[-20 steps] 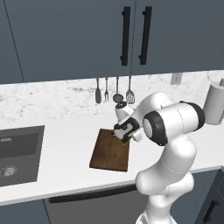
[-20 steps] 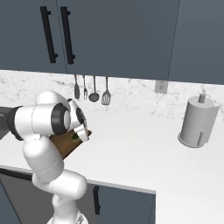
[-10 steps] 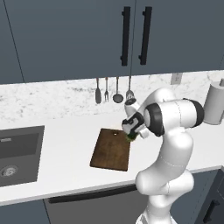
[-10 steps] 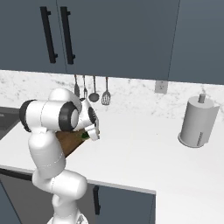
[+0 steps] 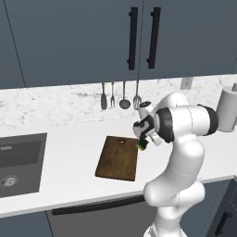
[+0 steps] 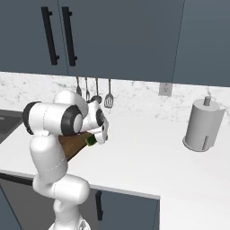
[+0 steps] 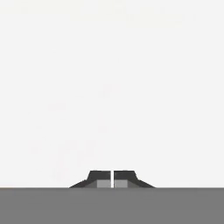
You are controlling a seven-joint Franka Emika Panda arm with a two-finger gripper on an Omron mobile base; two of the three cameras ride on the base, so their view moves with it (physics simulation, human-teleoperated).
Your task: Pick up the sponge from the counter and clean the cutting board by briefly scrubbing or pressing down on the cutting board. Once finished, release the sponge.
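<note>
White counter (image 5: 69,176) under dark cabinets; marble backsplash with hung utensils (image 5: 119,95). Cutting board (image 5: 117,157) lies flat near counter front edge, right of sink (image 5: 18,162). My gripper (image 5: 142,142) hangs over board's right far corner, shut and empty. Paper towel roll (image 6: 203,126) stands at counter's right end.

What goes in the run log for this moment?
gripper: shut, empty | position: above right edge of dark brown wooden cutting board | white counter: board flat | sponge: out of grip
</note>
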